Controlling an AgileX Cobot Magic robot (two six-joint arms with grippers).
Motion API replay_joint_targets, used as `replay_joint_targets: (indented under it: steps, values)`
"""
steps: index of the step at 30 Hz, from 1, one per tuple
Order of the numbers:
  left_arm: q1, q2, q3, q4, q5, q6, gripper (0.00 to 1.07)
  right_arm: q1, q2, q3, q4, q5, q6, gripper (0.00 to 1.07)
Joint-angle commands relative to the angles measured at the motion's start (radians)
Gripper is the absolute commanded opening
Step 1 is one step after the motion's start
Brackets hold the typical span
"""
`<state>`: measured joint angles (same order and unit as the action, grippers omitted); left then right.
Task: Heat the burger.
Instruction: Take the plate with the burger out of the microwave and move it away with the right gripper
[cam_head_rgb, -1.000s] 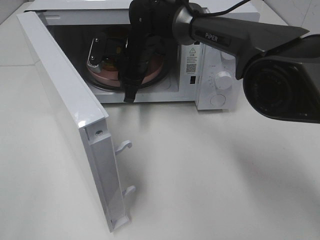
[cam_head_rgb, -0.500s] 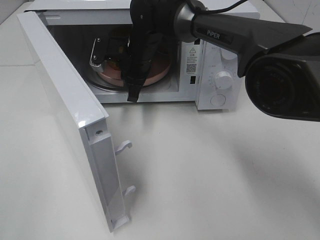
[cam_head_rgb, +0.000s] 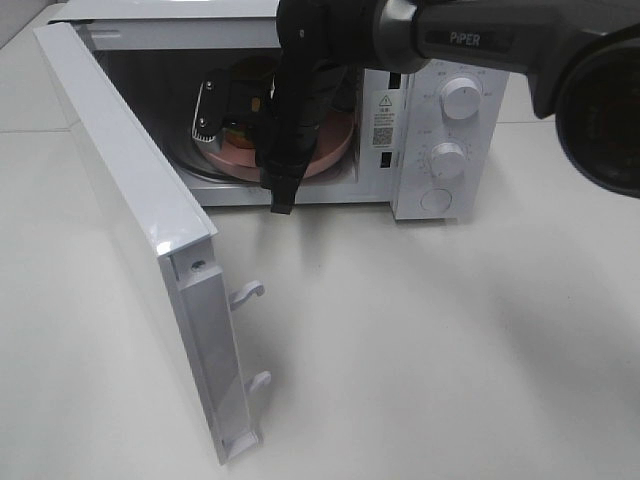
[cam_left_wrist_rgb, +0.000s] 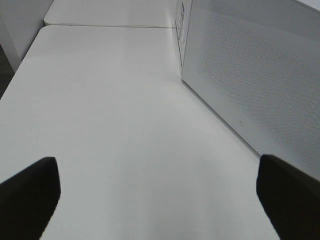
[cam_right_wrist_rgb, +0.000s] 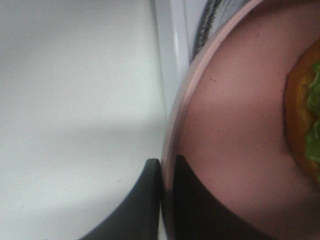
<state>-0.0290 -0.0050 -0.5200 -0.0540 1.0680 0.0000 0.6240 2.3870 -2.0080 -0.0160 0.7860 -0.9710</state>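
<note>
Microwave (cam_head_rgb: 430, 120) sits at the far side of the white table (cam_head_rgb: 450, 350), door (cam_head_rgb: 140, 230) swung wide open toward the camera. Right arm reaches into the cavity from the right. Right end effector (cam_right_wrist_rgb: 167, 197) is closed on the rim of the pink plate (cam_right_wrist_rgb: 225, 130): one finger (cam_right_wrist_rgb: 142, 200) under the edge, the other on top, rim pinched between them. In the overhead view the plate (cam_head_rgb: 335, 150) is at the front of the cavity, held up off the glass turntable. Burger (cam_right_wrist_rgb: 305, 120) rests on the plate, well in from the gripped edge; green lettuce shows at its side. Left end effector (cam_left_wrist_rgb: 160, 200) hovers over bare table beside the open door, fingers (cam_left_wrist_rgb: 30, 195) spread wide, holding nothing.
</note>
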Motion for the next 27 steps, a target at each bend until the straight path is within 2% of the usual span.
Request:
replay_joint_targets:
  steps: [1,8,12,13,17,27]
  values:
    - [0.003,-0.005,0.004,-0.001,0.003,0.000,1.00,0.006,-0.060,0.092,-0.010,0.009,0.008,0.00]
    - [0.003,-0.005,0.004,-0.001,0.003,0.000,1.00,0.006,-0.144,0.224,-0.018,-0.061,-0.028,0.00]
    - [0.003,-0.005,0.004,-0.001,0.003,0.000,1.00,0.006,-0.226,0.352,-0.036,-0.152,-0.028,0.00]
    - [0.003,-0.005,0.004,-0.001,0.003,0.000,1.00,0.006,-0.226,0.352,-0.036,-0.152,-0.028,0.00]
    - [0.003,-0.005,0.004,-0.001,0.003,0.000,1.00,0.006,-0.298,0.457,-0.053,-0.243,-0.029,0.00]
    - [0.003,-0.005,0.004,-0.001,0.003,0.000,1.00,0.006,-0.406,0.588,-0.059,-0.375,-0.029,0.00]
